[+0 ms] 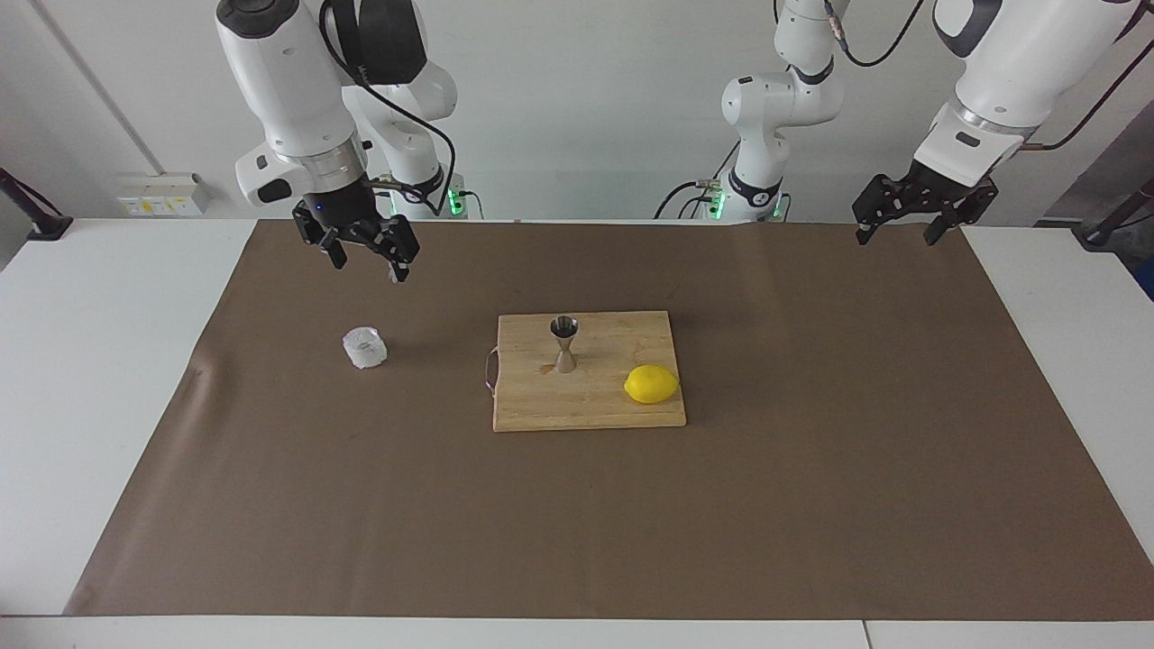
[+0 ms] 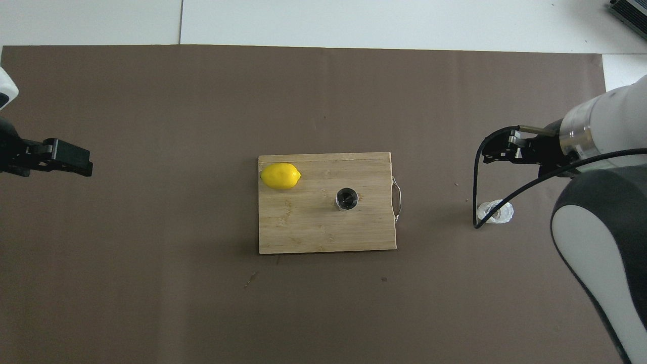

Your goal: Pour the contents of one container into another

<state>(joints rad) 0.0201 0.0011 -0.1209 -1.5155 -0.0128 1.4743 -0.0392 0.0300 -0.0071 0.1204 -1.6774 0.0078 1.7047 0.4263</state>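
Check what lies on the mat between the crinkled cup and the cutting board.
Nothing: the facing view shows bare brown mat between the cup and the cutting board.

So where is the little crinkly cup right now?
The crinkly cup sits on the brown mat toward the right arm's end of the table, beside the wooden board that carries the steel jigger and the lemon.

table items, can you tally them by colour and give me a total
Yellow: 1, the lemon
Steel: 1, the jigger
Translucent whitish: 1, the crinkled cup
Light wood: 1, the cutting board
Brown: 1, the paper mat
Total: 5
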